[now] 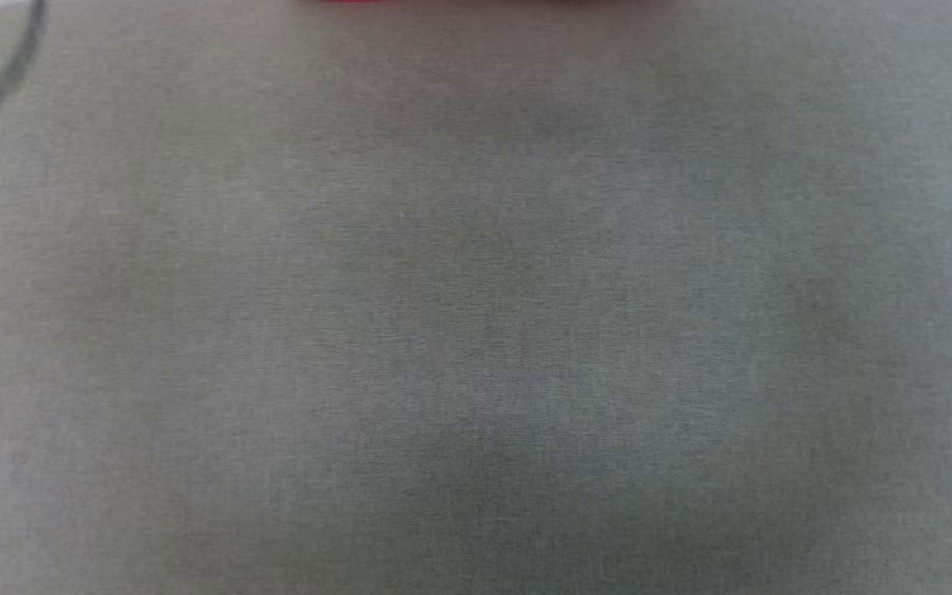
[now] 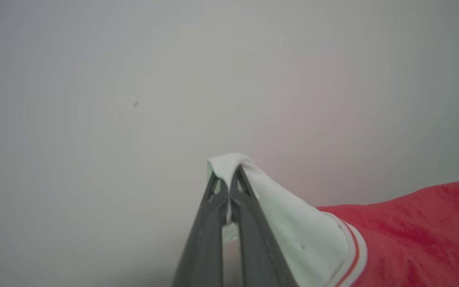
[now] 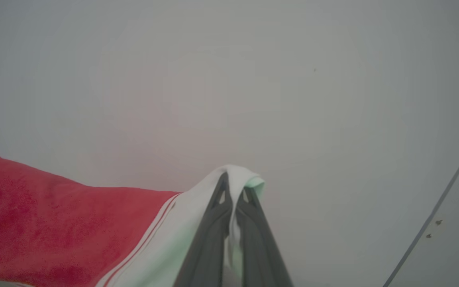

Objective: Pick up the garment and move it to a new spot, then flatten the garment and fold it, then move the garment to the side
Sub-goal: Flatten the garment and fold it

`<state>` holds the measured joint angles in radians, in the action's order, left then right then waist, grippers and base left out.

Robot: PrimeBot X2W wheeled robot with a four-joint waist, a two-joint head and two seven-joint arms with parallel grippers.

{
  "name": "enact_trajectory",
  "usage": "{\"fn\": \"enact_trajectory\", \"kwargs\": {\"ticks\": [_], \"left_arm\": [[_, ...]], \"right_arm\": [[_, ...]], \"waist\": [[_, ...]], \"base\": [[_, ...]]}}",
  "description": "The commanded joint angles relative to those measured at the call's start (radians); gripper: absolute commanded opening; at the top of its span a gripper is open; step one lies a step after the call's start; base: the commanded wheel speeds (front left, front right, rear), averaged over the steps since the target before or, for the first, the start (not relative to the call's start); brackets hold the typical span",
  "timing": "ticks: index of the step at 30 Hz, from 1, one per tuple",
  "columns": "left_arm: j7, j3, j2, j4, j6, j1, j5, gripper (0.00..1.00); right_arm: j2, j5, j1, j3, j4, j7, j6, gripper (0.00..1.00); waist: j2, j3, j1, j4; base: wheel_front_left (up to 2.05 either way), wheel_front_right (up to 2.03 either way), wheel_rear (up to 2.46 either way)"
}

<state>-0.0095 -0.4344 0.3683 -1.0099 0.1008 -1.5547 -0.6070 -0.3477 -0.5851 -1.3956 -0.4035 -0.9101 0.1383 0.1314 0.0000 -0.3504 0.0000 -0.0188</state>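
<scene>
One grey surface (image 1: 476, 330) spread across the head view, with only a thin red strip of the garment (image 1: 476, 2) at its far edge. Both wrist views gave more of it: a red body, red-and-white striped trim (image 2: 355, 251) and white short sleeves. The left gripper (image 2: 229, 181) was pinched tight on the tip of one white sleeve (image 2: 293, 223). The right gripper (image 3: 235, 183) was clamped likewise on the other sleeve (image 3: 189, 231).

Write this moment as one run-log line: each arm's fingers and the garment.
left fingers: shut on garment sleeve | right fingers: shut on its other sleeve | garment: red body stretched between both grips
</scene>
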Motion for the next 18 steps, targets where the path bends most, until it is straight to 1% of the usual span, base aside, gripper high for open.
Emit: {"fn": "enact_trajectory", "kwargs": {"ticks": [1, 4, 5, 6, 11, 15, 18], "left_arm": [[0.032, -0.015, -0.007, -0.033, 0.007, 0.04, -0.003, 0.0], [0.094, -0.04, -0.007, -0.08, 0.012, 0.096, -0.005, 0.0], [0.094, -0.04, -0.007, -0.08, 0.012, 0.096, -0.005, 0.0], [0.116, -0.048, -0.006, -0.092, 0.015, 0.117, -0.006, 0.0], [0.206, -0.07, 0.006, -0.115, 0.023, 0.235, -0.037, 0.0], [0.275, -0.099, 0.033, -0.082, 0.028, 0.36, -0.054, 0.0], [0.319, -0.106, 0.049, -0.031, 0.028, 0.464, -0.08, 0.0]], "right_arm": [[-0.009, -0.065, 0.045, -0.022, 0.011, -0.043, -0.001, 0.0], [-0.038, -0.141, 0.115, -0.078, 0.044, -0.115, -0.001, 0.0], [-0.038, -0.141, 0.115, -0.078, 0.044, -0.115, -0.001, 0.0], [-0.049, -0.17, 0.14, -0.095, 0.062, -0.139, -0.001, 0.0], [-0.117, -0.281, 0.266, -0.177, 0.157, -0.26, -0.001, 0.0], [-0.177, -0.35, 0.376, -0.237, 0.25, -0.344, -0.001, 0.0], [-0.224, -0.392, 0.457, -0.258, 0.319, -0.389, -0.001, 0.0]], "waist": [[0.0, 0.006, 0.0, 0.01], [0.0, 0.017, 0.0, 0.021], [0.0, 0.017, 0.0, 0.021], [0.0, 0.021, 0.0, 0.025], [0.0, 0.055, 0.0, 0.036], [0.0, 0.086, 0.0, 0.039], [0.0, 0.102, 0.0, 0.042]], "base": [[0.0, 0.0, 0.0], [0.0, 0.0, 0.0], [0.0, 0.0, 0.0], [0.0, 0.0, 0.0], [0.0, 0.0, 0.0], [0.0, 0.0, 0.0], [0.0, 0.0, 0.0]]}}
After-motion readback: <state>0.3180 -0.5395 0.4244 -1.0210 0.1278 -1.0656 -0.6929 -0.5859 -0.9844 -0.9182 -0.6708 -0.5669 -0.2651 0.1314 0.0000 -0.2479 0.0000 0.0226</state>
